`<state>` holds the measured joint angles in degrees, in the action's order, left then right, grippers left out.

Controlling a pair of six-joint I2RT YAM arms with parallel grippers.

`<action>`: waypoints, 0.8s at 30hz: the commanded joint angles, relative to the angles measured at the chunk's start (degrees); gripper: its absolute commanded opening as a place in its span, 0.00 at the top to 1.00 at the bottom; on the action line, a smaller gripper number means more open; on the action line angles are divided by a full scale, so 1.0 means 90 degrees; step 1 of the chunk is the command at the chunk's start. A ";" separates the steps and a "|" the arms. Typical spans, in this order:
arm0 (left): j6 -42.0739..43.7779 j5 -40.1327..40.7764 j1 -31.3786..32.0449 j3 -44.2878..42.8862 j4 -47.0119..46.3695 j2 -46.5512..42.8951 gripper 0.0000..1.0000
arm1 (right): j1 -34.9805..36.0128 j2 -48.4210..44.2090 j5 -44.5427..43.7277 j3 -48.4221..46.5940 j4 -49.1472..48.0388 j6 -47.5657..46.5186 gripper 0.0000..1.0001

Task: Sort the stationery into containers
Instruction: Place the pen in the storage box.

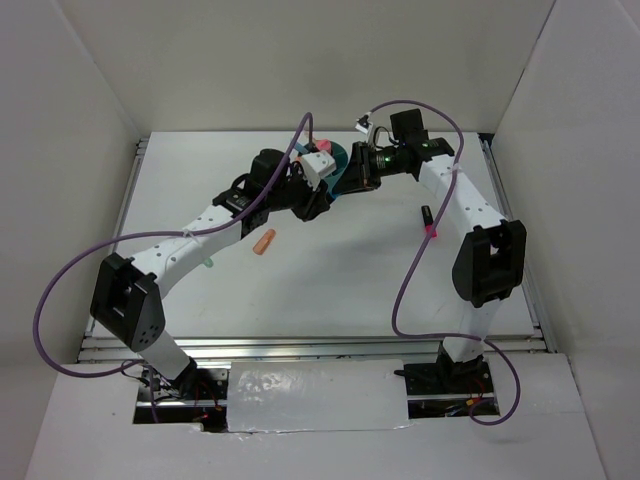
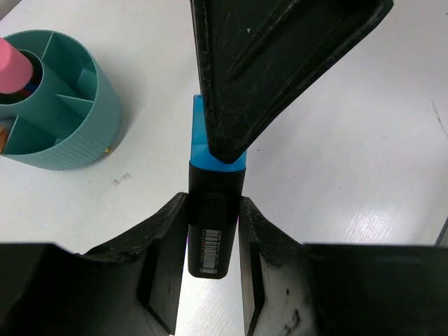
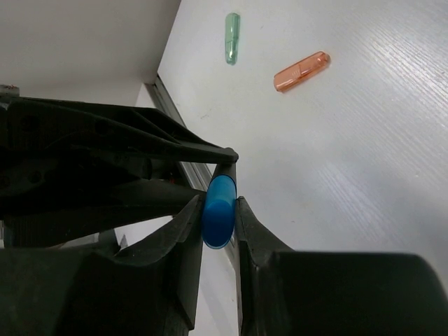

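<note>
A marker with a black body (image 2: 213, 231) and a blue cap (image 3: 219, 203) hangs above the table between both grippers. My left gripper (image 2: 213, 206) is shut on the black body. My right gripper (image 3: 218, 210) is shut on the blue cap, and one of its fingers (image 2: 280, 63) covers the cap's far end in the left wrist view. The round teal cup (image 2: 84, 133) stands just behind the marker, with a pink piece (image 2: 14, 66) upright in its centre well. In the top view the cup (image 1: 342, 158) is mostly hidden behind the two wrists.
On the table lie an orange stub (image 3: 301, 71) (image 1: 264, 242), a mint green stub (image 3: 232, 29) by the left arm, and a black and pink pen (image 1: 428, 222) beside the right arm. A metal rail (image 1: 130, 200) edges the table on the left.
</note>
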<state>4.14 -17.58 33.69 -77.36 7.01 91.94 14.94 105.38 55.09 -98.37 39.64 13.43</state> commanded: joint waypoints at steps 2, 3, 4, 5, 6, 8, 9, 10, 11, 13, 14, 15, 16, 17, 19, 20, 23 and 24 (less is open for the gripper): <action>-0.0128 0.0088 0.0036 -0.0115 -0.0319 -0.0274 0.79 | 0.0010 -0.0156 0.0119 -0.0115 -0.0234 -0.0096 0.97; -0.0148 0.0137 0.0036 -0.0134 -0.0310 -0.0265 0.59 | 0.0010 -0.0176 0.0071 -0.0135 -0.0215 -0.0115 0.98; -0.0215 0.0205 0.0036 -0.0144 -0.0261 -0.0294 0.47 | 0.0000 -0.0186 -0.0026 -0.0144 -0.0147 -0.0193 0.99; -0.0235 0.0264 0.0016 -0.0193 -0.0222 -0.0313 0.37 | -0.0019 -0.0195 -0.0114 -0.0164 -0.0127 -0.0232 0.99; -0.0255 0.0361 -0.0003 -0.0222 -0.0154 -0.0371 0.10 | -0.0039 -0.0215 -0.0173 -0.0212 -0.0088 -0.0252 1.00; -0.0323 0.0391 -0.0139 -0.0213 -0.0027 -0.0547 0.01 | -0.0214 -0.0244 -0.0310 -0.0252 -0.0059 -0.0272 1.00; -0.0333 0.0362 -0.0217 -0.0203 -0.0007 -0.0644 0.01 | -0.0282 -0.0302 -0.0369 -0.0262 -0.0049 -0.0262 1.00; -0.0314 0.0343 -0.0296 -0.0164 -0.0007 -0.0916 0.01 | -0.0360 -0.0332 -0.0505 -0.0271 -0.0039 -0.0272 1.00; -0.0304 0.0323 -0.0470 -0.0038 -0.0075 -0.1073 0.01 | -0.0525 -0.0390 -0.0564 -0.0213 -0.0039 -0.0262 1.00; -0.0352 0.0391 -0.0657 0.0186 -0.0328 -0.1599 0.01 | -0.0673 -0.0565 -0.0671 -0.0174 0.0029 -0.0310 1.00; -0.0372 0.0469 -0.0822 0.0371 -0.0532 -0.1776 0.01 | -0.0828 -0.0625 -0.0778 -0.0145 0.0058 -0.0359 1.00; -0.0392 0.0556 -0.0911 0.0402 -0.0554 -0.1894 0.01 | -0.0888 -0.0674 -0.0857 -0.0145 0.0126 -0.0476 1.00; -0.0402 0.0905 -0.0950 0.0315 -0.0505 -0.2011 0.01 | -0.0966 -0.0742 -0.0944 -0.0183 0.0175 -0.0535 1.00; -0.0402 0.1141 -0.1018 0.0218 -0.0186 -0.2003 0.01 | -0.1034 -0.0771 -0.1139 -0.0213 0.0186 -0.0593 1.00; -0.0820 0.1764 -0.1174 -0.0132 0.0187 -0.1867 0.01 | -0.1268 -0.0879 -0.1335 -0.0203 -0.0106 -0.0507 1.00; -0.0909 0.1875 -0.1262 -0.0222 0.0362 -0.1789 0.01 | -0.1356 -0.0898 -0.1423 -0.0213 -0.0214 -0.0448 1.00; -0.1124 0.1924 -0.1604 -0.0262 0.0715 -0.1632 0.01 | -0.1474 -0.0840 -0.2114 -0.0388 -0.0555 -0.0331 1.00; -0.1211 0.1915 -0.1682 -0.0165 0.0687 -0.1603 0.01 | -0.1455 -0.0811 -0.2224 -0.0398 -0.0624 -0.0243 1.00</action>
<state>-2.37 -3.92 20.88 -79.09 9.45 75.42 1.54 100.40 40.77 -98.76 38.89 10.46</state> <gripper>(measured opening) 0.993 0.266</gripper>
